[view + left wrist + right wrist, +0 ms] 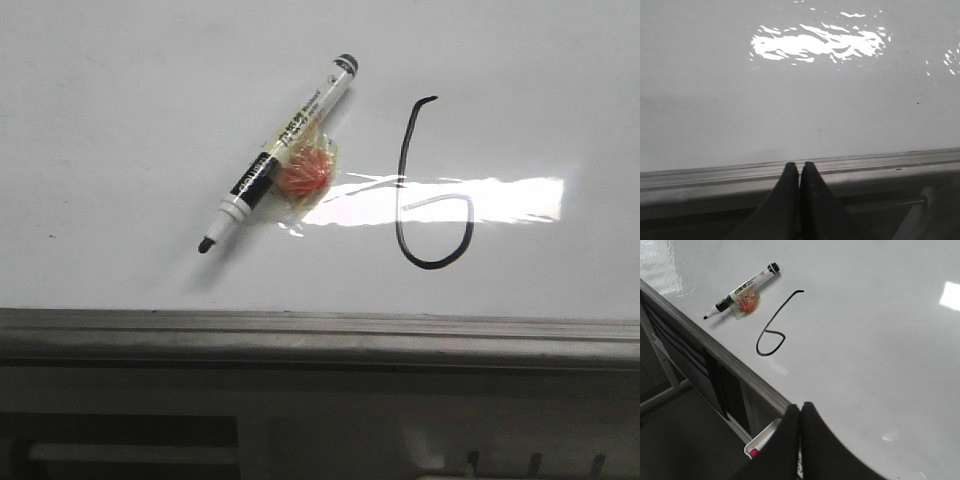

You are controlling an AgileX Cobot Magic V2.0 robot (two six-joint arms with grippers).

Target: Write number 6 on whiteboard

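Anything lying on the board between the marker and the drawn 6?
Nothing: between the marker, with its orange blob, and the 6 there is only bare whiteboard and light glare, in the front and right wrist views.

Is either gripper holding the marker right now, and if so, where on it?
Neither. The marker lies loose on the whiteboard beside the number 6; left gripper and right gripper are shut, empty.
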